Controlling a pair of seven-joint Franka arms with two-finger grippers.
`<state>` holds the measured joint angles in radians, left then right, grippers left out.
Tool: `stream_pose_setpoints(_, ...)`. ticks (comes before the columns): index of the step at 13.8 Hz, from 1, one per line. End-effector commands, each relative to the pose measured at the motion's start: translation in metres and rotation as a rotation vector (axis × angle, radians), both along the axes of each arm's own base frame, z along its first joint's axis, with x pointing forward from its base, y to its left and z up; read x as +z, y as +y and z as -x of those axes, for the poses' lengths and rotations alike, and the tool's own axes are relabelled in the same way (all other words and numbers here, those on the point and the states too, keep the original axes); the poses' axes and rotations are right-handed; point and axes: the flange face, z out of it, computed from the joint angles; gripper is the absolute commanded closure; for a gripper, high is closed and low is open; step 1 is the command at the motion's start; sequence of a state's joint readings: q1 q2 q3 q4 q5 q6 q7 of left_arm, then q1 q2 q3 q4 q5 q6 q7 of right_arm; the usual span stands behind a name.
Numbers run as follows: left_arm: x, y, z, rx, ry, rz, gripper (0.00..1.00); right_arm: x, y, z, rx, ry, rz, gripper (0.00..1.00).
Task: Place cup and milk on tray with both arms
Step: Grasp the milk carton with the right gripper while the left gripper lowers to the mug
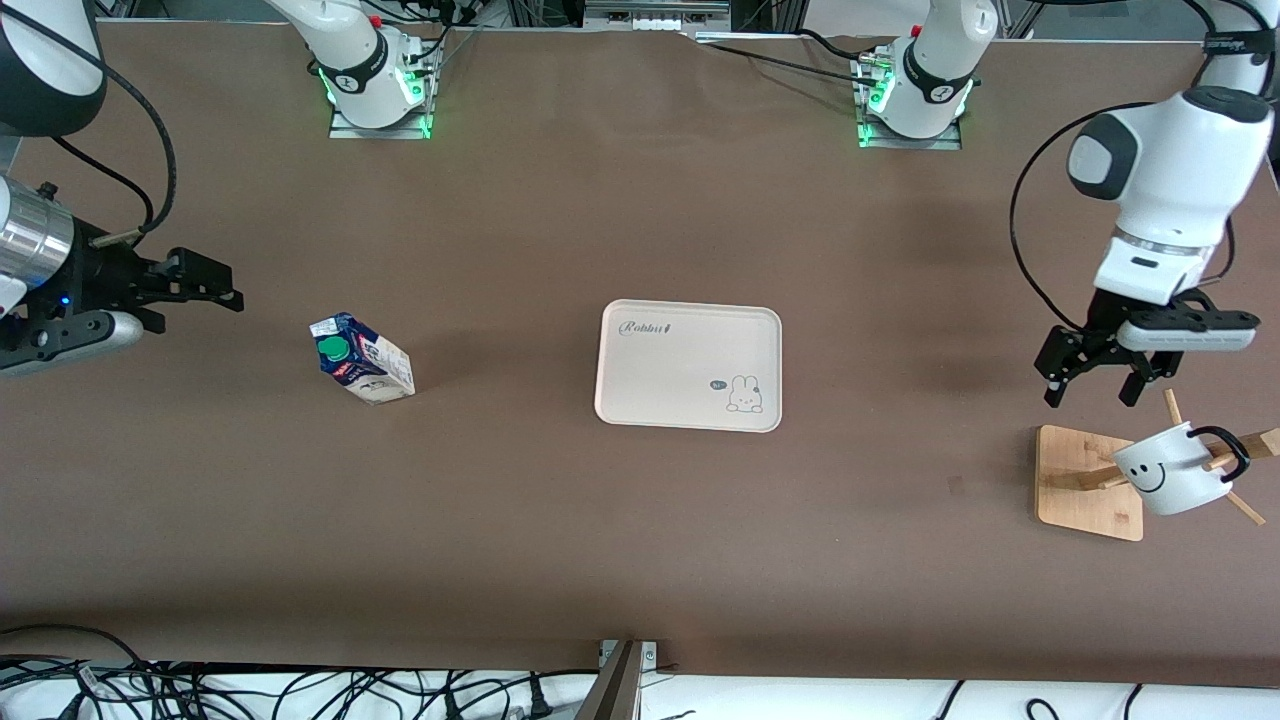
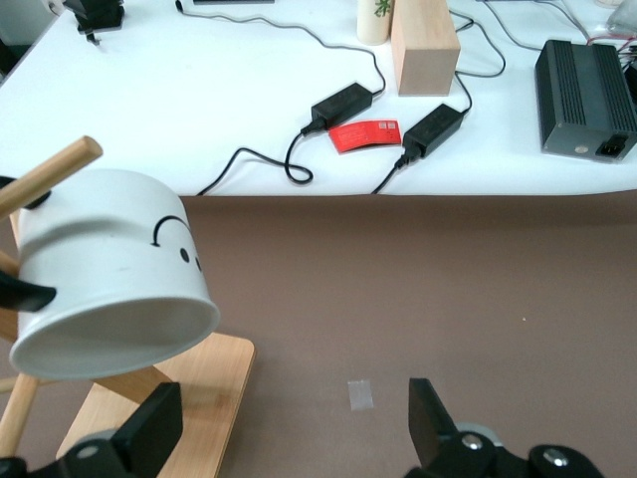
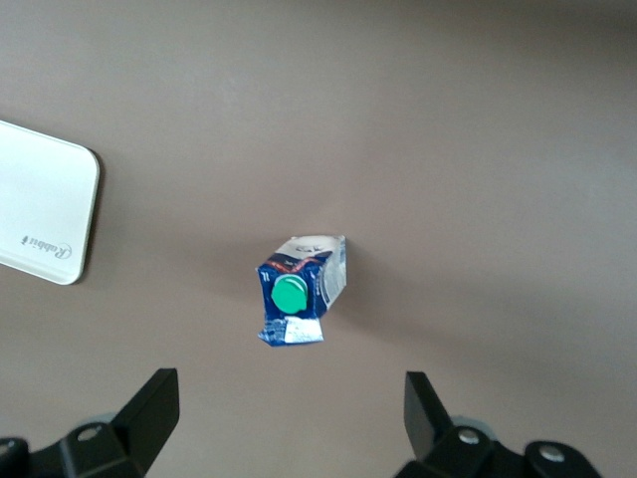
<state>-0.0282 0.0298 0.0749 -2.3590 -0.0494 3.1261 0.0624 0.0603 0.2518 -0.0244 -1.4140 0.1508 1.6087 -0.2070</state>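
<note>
Left claw (image 1: 1093, 384): fingers spread apart with nothing between them; I see it hanging over the desk (image 1: 640, 520) just beside the wooden rack (image 1: 1085, 480), at the left arm's end.
Right claw (image 1: 232, 290): fingers apart, holding nothing, up over the desk at the right arm's end, near the milk (image 1: 362, 358).
Milk: upright on the desk, green cap (image 3: 290, 295) facing up; from my right wrist view it sits in line with the gap between the spread fingers (image 3: 149, 408), clear of them.
Cup (image 1: 1170, 470): hung on a peg of the wooden rack, tilted, smiley face toward the front camera, black handle (image 1: 1228, 452) toward the table's edge. In my left wrist view its open mouth (image 2: 114, 339) faces the camera.
Tray (image 1: 688, 365): flat on the desk about midway between milk and rack, well apart from both; I see only the rabbit drawing (image 1: 743, 393) and script on it.
Rack: square wooden base on the desk, pegs sticking out around the cup.
</note>
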Motion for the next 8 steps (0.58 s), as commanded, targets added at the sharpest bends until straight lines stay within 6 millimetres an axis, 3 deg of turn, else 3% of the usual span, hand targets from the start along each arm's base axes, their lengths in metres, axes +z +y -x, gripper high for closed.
stream_pose_setpoints(1,-0.002,-0.002,0.03,0.016,-0.109,0.006,0.0,-0.026,0.0,-0.013,-0.007,0.029,-0.045,0.0)
stream_pose_setpoints(4,-0.006,0.001,0.031,0.034,-0.13,0.013,0.0,-0.059,0.007,-0.021,0.016,0.073,-0.011,0.0)
stream_pose_setpoints(6,-0.016,0.001,0.03,0.071,-0.115,0.047,0.0,-0.112,0.013,-0.034,0.027,0.137,0.005,0.0)
stream_pose_setpoints(8,-0.027,0.002,0.029,0.102,-0.116,0.073,0.0,-0.113,0.019,-0.039,0.039,0.103,0.03,0.0)
